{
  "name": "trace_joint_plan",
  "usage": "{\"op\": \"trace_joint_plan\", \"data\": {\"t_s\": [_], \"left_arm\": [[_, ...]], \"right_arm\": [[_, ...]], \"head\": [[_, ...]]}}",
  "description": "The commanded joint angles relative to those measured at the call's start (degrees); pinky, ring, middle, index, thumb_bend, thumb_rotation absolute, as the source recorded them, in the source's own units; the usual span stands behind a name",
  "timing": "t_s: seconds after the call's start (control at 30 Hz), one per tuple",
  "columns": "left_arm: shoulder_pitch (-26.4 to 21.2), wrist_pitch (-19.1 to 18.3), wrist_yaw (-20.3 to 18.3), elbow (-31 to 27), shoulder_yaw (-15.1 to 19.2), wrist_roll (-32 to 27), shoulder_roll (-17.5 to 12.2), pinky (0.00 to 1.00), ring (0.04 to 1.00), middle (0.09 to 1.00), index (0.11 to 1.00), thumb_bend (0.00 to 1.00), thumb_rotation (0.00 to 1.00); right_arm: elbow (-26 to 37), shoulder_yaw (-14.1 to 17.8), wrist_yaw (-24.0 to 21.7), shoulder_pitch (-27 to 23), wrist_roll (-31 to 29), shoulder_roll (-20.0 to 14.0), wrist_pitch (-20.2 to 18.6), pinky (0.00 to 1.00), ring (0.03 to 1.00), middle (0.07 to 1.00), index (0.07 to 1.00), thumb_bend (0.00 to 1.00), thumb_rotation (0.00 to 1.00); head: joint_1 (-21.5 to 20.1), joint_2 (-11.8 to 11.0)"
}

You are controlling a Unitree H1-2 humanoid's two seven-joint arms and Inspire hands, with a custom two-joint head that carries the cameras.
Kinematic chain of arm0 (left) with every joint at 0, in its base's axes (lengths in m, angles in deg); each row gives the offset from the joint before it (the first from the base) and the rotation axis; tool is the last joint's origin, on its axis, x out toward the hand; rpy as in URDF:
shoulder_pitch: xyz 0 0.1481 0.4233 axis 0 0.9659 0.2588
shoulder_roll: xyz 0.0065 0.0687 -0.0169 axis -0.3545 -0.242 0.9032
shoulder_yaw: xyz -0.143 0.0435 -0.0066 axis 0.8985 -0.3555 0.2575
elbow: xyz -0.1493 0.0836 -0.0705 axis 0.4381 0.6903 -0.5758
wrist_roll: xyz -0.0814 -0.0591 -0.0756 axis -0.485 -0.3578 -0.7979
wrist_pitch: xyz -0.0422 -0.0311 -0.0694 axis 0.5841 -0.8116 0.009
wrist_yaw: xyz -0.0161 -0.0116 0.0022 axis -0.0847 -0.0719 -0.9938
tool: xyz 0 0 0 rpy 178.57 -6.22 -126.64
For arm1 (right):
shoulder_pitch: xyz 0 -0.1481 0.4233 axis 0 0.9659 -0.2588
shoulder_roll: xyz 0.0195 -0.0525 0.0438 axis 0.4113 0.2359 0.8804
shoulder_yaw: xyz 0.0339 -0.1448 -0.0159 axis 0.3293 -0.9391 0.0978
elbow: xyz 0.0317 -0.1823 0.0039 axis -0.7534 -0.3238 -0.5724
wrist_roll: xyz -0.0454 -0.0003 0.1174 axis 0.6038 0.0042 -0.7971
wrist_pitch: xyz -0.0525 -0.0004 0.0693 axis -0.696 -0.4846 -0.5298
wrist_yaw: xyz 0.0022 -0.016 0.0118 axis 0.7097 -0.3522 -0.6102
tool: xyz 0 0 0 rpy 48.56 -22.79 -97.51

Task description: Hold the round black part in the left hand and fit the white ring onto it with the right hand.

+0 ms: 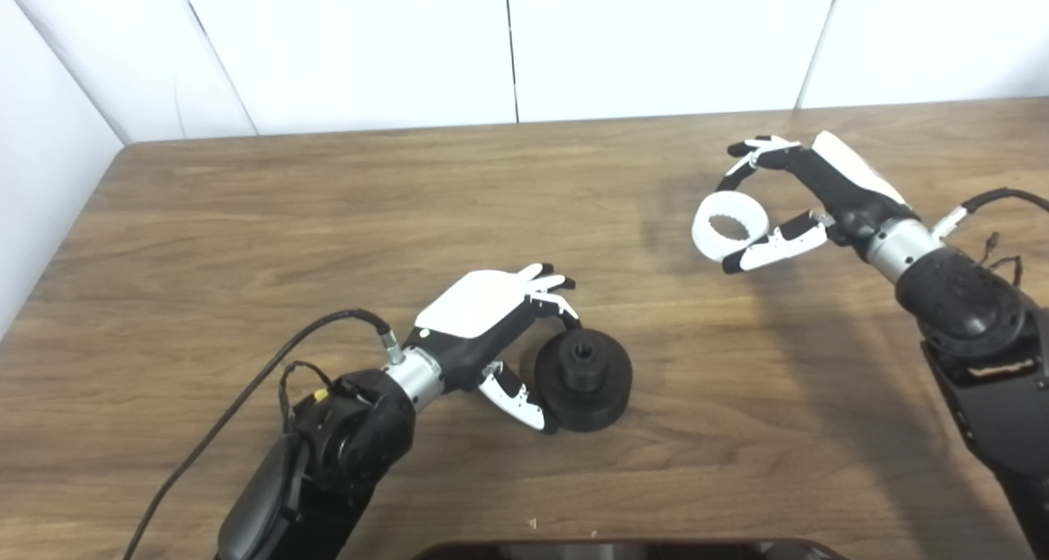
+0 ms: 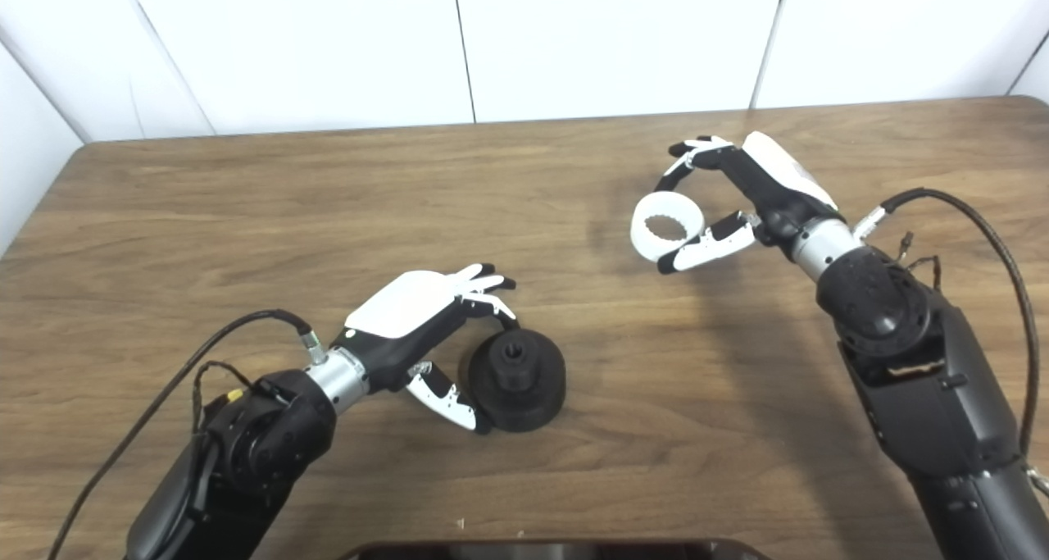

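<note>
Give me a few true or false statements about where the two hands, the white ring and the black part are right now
1. The white ring is held by the right hand. True.
2. The white ring is already seated on the round black part. False: the two are well apart, the ring at the table's right, the part near the middle.
3. The round black part is standing on the table. True.
4. The left hand is far from the black part. False: its fingers and thumb curl around the part's left side.
5. The black part has a small raised hub with a hole at its top. True.
6. The ring lies flat on the table with nothing touching it. False: the right hand's fingers and thumb grip it.
</note>
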Motion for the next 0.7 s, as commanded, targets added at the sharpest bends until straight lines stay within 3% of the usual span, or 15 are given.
{"op": "trace_joint_plan", "data": {"t_s": [0.0,0.27,0.43,0.67], "left_arm": [[-1.9,0.7,0.9,-0.7,0.3,0.9,0.1,0.95,1.0,0.948,0.658,0.86,0.2],[-2.0,0.6,1.0,-0.3,0.2,1.4,0.6,0.95,1.0,0.95,0.659,0.87,0.2],[-2.0,0.6,1.0,-0.2,0.3,1.6,0.7,0.94,1.0,0.946,0.658,0.87,0.2],[-2.3,0.6,1.0,0.1,0.2,1.9,0.9,0.94,1.0,0.945,0.656,0.88,0.2]], "right_arm": [[4.0,0.8,-0.9,-1.6,-0.9,-1.4,0.2,0.94,0.964,0.878,0.491,0.52,0.14],[11.0,0.0,-4.0,0.8,-1.4,-0.9,-1.8,0.9,0.949,0.869,0.491,0.52,0.15],[13.0,-0.6,-4.4,1.6,-1.5,-0.3,-1.0,0.88,0.943,0.863,0.49,0.52,0.15],[16.2,-2.6,-6.4,1.7,-1.2,0.7,-2.8,0.88,0.951,0.868,0.491,0.52,0.15]], "head": [[-0.1,0.0],[0.2,0.1],[0.3,0.2],[0.4,0.2]]}}
